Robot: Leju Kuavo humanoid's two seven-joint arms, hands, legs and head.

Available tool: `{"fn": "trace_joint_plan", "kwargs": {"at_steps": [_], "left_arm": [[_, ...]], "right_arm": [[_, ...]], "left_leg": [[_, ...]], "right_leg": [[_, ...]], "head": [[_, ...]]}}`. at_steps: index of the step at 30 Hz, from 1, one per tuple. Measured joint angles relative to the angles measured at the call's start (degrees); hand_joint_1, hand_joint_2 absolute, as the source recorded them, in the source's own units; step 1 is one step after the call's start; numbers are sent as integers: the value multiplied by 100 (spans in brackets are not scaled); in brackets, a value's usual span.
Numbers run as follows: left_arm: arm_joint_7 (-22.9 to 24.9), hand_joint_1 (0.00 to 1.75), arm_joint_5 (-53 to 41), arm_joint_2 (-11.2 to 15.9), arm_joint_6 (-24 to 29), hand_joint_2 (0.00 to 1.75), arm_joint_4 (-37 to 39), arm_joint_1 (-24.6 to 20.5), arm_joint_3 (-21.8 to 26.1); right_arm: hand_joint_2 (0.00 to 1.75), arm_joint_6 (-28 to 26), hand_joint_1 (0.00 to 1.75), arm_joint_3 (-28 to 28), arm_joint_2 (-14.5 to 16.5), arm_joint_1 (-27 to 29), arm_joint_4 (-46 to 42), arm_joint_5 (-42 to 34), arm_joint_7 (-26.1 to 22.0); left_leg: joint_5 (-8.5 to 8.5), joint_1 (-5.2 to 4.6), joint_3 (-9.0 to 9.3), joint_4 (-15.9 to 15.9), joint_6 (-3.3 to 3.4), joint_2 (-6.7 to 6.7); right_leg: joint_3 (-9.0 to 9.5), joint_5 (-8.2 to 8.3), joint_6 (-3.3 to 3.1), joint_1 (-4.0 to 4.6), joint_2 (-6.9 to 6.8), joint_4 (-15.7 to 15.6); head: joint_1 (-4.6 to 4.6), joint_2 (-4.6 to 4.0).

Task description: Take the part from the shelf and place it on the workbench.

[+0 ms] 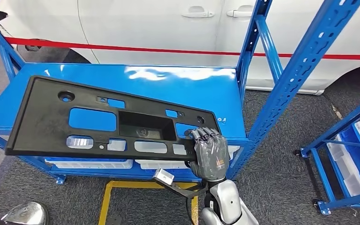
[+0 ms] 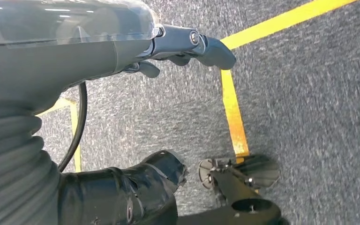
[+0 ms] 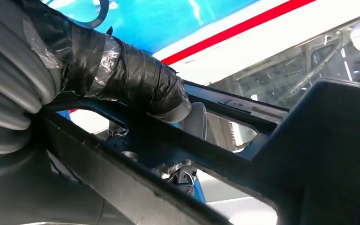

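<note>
- The right hand (image 1: pixel 209 152) is seen at the near right corner of the part (image 1: pixel 51 117), with its fingers (image 1: pixel 206 136) curled over the panel's edge, so that corner is gripped.
- The part, a long flat black panel with several cut-outs and a recessed pocket, is stretched away from the right hand toward the robot's left, across the blue shelf (image 1: pixel 178 84); its near edge is carried out past the shelf's front lip.
- Whether the far end of the part is touching the shelf surface cannot be told.
- In the right wrist view the taped thumb (image 3: pixel 136 79) is laid against the dark frame of the part (image 3: pixel 178 154), and the other fingers are hidden behind the panel.
- The left hand (image 2: pixel 168 51) is hung low over grey carpet (image 2: pixel 309 117) marked with yellow tape lines (image 2: pixel 234 117); its fingers are bent loosely and nothing is held.
- Beyond the shelf, past the right hand, a white car (image 1: pixel 168 23) is parked behind a red barrier band.
</note>
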Motion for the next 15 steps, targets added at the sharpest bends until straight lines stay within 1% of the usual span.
{"fn": "trace_joint_plan", "kwargs": {"at_steps": [1,2,4,5,6,7,8,9,10,11,12,13,14,15], "left_arm": [[1,0,-7,0,2,175,0,1,3],[2,0,-12,0,4,175,0,3,8],[6,0,-17,1,6,175,0,7,16],[8,0,-19,1,6,175,0,12,19],[10,0,-23,2,6,175,0,17,20],[13,0,-28,2,5,175,0,20,21],[15,0,-34,2,4,175,0,19,21],[17,0,-41,3,1,175,0,13,21],[17,0,-47,4,-3,175,0,6,21],[17,0,-52,5,-7,175,0,-2,21],[18,0,-56,6,-11,175,0,-6,21],[20,0,-60,7,-14,175,0,-4,22],[21,0,-63,6,-15,175,0,-1,22],[23,0,-68,6,-16,175,0,2,23]], "right_arm": [[175,1,171,0,1,-1,-5,0,-3],[175,0,171,0,1,0,-11,-1,-7],[175,0,171,0,2,4,-19,-4,-9],[175,-1,171,0,2,9,-20,-7,-11],[175,-1,171,0,2,13,-20,-8,-14],[175,-1,171,0,2,17,-20,-9,-20],[175,-1,171,0,2,19,-21,-9,-27],[175,-1,171,-1,2,20,-23,-10,-35],[175,-1,171,-2,3,19,-27,-11,-43],[175,-1,171,-7,3,17,-31,-13,-50],[175,-1,171,-11,5,16,-33,-12,-56],[175,0,171,-15,8,15,-35,-9,-60],[175,0,171,-20,11,15,-38,-1,-62],[175,0,171,-26,14,15,-39,10,-63]], "left_leg": [[-117,8,-53,125,-34,-2],[-306,16,-150,366,-66,-4],[-736,26,-408,1075,-115,-5],[-865,28,-496,1363,-127,-5],[-891,28,-493,1470,-129,-5],[-816,27,-379,1353,-121,-5],[-669,26,-156,1027,-101,-6],[-538,20,110,588,-69,-8],[-432,6,328,211,-36,-9],[-374,-11,467,-50,-3,-11],[-360,-29,514,-165,27,-13],[-332,-44,502,-170,53,-14],[-292,-36,491,-197,87,-14],[-241,-22,492,-233,123,-3]], "right_leg": [[-18,37,-46,-13,-7,-21],[-46,74,-82,-23,-16,-37],[-129,132,-114,-19,-25,-33],[-175,160,-115,-15,-26,-27],[-217,187,-113,-13,-25,-20],[-254,212,-106,-11,-22,-13],[-282,235,-95,-9,-19,-7],[-300,257,-80,-8,-17,-4],[-312,280,-57,-1,-16,-3],[-319,304,-27,3,-18,-7],[-323,329,8,3,-22,-14],[-323,358,46,4,-24,-30],[-322,386,86,8,-23,-46],[-329,381,120,9,-19,-41]], "head": [[-2,0],[-2,0],[-4,0],[-3,0],[-4,0],[-3,0],[-3,0],[-3,0],[-3,0],[-3,0],[-3,0],[-3,0],[-2,0],[-1,0]]}}
